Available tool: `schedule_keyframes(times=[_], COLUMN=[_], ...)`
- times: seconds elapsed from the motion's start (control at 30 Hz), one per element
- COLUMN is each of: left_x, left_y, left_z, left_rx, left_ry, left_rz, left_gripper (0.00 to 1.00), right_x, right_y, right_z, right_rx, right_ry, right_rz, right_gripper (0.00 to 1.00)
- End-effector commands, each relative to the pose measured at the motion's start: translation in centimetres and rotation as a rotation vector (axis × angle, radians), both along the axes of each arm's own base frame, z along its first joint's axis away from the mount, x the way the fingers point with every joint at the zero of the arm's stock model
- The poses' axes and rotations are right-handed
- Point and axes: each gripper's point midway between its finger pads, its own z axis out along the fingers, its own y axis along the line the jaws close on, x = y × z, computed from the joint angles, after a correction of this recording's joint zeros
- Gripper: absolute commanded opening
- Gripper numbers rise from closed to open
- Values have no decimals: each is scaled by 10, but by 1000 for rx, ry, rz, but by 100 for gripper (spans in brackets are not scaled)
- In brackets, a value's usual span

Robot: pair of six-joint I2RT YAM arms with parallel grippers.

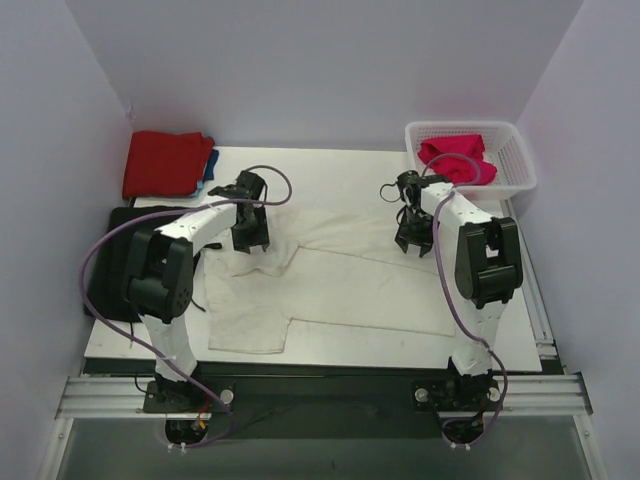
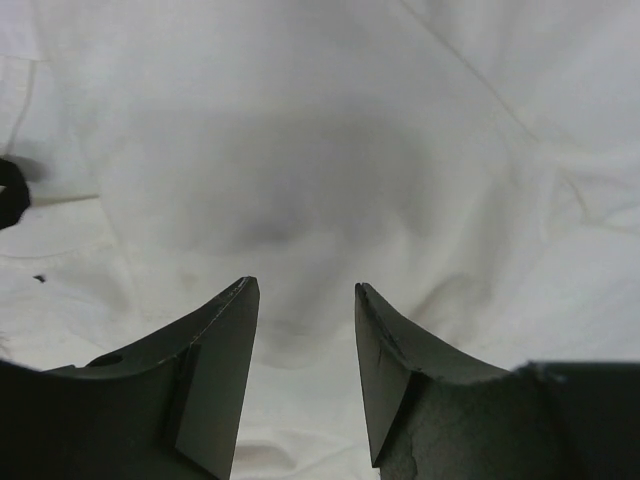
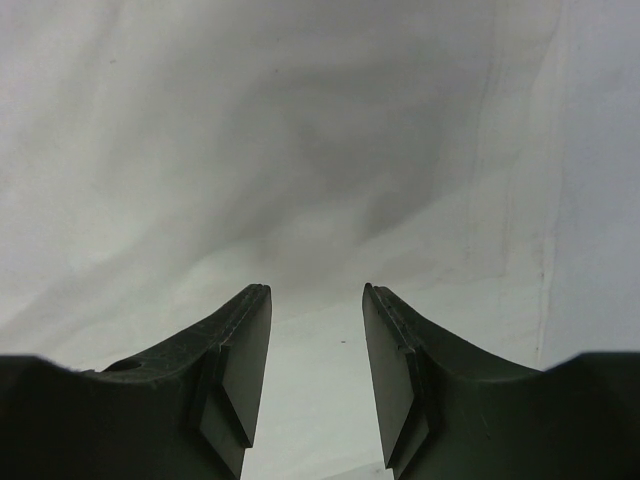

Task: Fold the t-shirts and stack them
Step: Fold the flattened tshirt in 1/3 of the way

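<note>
A large cream-white t-shirt (image 1: 340, 285) lies spread on the white table, partly folded, with a sleeve hanging toward the near left. My left gripper (image 1: 250, 238) hovers over its upper left part, jaws open and empty; in the left wrist view the left gripper (image 2: 305, 290) shows only rumpled white cloth (image 2: 300, 150) between its fingers. My right gripper (image 1: 413, 240) stands over the shirt's upper right edge, and in its wrist view the right gripper (image 3: 316, 292) is open with nothing held. A folded red t-shirt (image 1: 165, 162) rests on a blue one (image 1: 209, 166) at the back left. A magenta-pink t-shirt (image 1: 455, 157) lies in the basket.
A white plastic basket (image 1: 520, 165) stands at the back right corner. A black cloth (image 1: 108, 262) lies on the table's left side under the left arm. Purple cables loop over both arms. Walls close in the table on three sides.
</note>
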Motion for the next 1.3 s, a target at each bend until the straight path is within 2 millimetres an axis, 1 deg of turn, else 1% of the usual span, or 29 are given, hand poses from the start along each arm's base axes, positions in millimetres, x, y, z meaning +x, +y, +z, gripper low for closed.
schedule_keyframes(times=[0.0,0.03,0.07,0.1,0.17,0.3,0.47,0.57,0.6,0.63,0.67,0.7,0.77,0.8,0.87,0.93,1.0,1.03,1.07,1.1,1.13,1.17,1.2,1.23,1.27], left_x=[6,0,-2,-10,-17,-28,-33,-33,-31,-34,-32,-31,-32,-30,-32,-31,-33,-30,-27,-24,-20,-18,-17,-12,-12], left_y=[28,38,43,49,59,73,82,93,100,104,107,116,122,128,133,134,130,127,117,111,106,97,91,86,77], left_z=[-7,-10,-13,-19,-23,-33,-40,-43,-42,-43,-43,-41,-41,-38,-34,-27,-24,-23,-15,-14,-1,4,9,22,29], left_rx=[48,63,69,78,86,103,134,192,233,258,278,325,365,399,428,430,399,379,318,283,248,191,161,123,74], left_ry=[33,61,74,101,127,177,228,253,248,263,264,260,275,266,268,246,236,211,183,154,107,84,57,-3,-24], left_rz=[86,107,120,129,156,188,200,195,198,194,183,184,167,174,174,180,171,169,134,120,110,93,80,72,57], left_gripper=[54,54,54,54,54,54,54,54,54,54,53,53,53,53,53,53,53,53,53,53,53,53,53,54,54], right_x=[-11,-14,-15,-17,-23,-31,-37,-37,-36,-37,-37,-37,-37,-37,-38,-38,-38,-38,-38,-37,-37,-36,-35,-33,-32], right_y=[-2,-2,-2,-4,-8,-18,-26,-30,-31,-33,-36,-37,-40,-42,-45,-48,-51,-52,-54,-56,-56,-58,-58,-58,-60], right_z=[-9,-12,-13,-13,-18,-23,-29,-29,-30,-28,-29,-29,-29,-29,-27,-26,-23,-22,-19,-17,-15,-10,-6,-3,5], right_rx=[24,32,38,39,38,32,17,0,-4,-13,-18,-21,-28,-29,-43,-58,-67,-73,-84,-91,-93,-101,-102,-104,-107], right_ry=[52,66,71,74,95,125,171,182,184,186,190,191,197,196,195,194,187,186,177,172,167,147,136,121,99], right_rz=[-30,-34,-40,-49,-60,-90,-105,-106,-104,-103,-106,-109,-114,-117,-120,-124,-126,-128,-126,-125,-125,-125,-125,-123,-126], right_gripper=[42,42,42,42,42,42,41,41,40,40,40,40,40,40,40,40,39,39,39,39,39,39,39,39,39])
